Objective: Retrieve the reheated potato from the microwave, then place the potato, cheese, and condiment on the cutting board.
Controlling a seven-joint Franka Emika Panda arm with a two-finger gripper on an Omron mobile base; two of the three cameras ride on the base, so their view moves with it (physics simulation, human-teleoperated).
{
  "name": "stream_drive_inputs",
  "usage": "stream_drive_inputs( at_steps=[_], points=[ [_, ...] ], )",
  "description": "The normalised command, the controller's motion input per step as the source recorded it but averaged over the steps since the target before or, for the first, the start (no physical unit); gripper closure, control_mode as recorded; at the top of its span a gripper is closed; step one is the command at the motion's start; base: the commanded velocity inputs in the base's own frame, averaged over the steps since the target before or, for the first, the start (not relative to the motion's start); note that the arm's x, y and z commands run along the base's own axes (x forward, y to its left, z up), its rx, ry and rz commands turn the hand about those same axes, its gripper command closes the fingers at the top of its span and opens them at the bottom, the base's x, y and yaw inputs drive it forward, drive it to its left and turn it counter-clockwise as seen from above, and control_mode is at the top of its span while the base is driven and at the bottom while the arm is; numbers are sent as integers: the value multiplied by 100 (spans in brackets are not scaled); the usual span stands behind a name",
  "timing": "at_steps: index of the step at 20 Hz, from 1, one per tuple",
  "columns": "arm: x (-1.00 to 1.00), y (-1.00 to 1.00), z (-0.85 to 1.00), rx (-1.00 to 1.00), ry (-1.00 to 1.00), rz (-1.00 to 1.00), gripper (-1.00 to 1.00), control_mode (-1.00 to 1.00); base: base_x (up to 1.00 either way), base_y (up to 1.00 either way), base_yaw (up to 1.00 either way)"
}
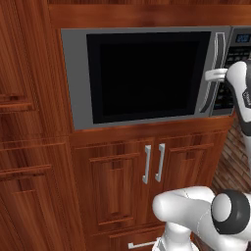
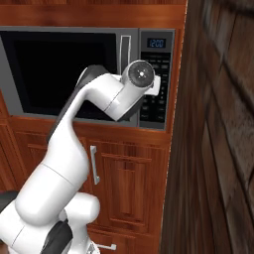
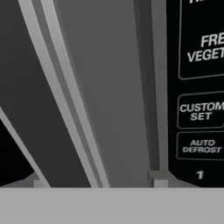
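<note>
The microwave (image 1: 147, 73) is built into wooden cabinetry, and its black glass door is closed. Its curved silver handle (image 1: 219, 49) runs down the door's right edge, beside the button panel (image 2: 156, 64). My gripper (image 1: 215, 74) is at that handle at mid height. In the hand view the handle (image 3: 65, 87) slants across, very close. The gripper (image 3: 100, 181) is open, with one fingertip on each side of the handle's lower part. The potato is hidden behind the dark glass. The cheese, condiment and cutting board are out of view.
Under the microwave are two cabinet doors with vertical silver pulls (image 1: 153, 163), and a drawer pull (image 1: 142, 244) lower down. A tall wooden cabinet (image 1: 24, 122) stands at the left. A wood-panelled wall (image 2: 218, 149) closes in tightly on the right.
</note>
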Motion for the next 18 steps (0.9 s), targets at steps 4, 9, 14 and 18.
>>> stream_drive_inputs(
  at_steps=[4,9,14,18],
  points=[
    [37,42,-20,0,-13,6,100,-100,0,0,0],
    [35,48,-20,0,-13,0,100,-100,0,0,0],
    [25,45,-12,0,-2,0,100,-100,0,0,0],
    [-23,41,0,0,0,9,100,-100,0,0,0]
  ],
)
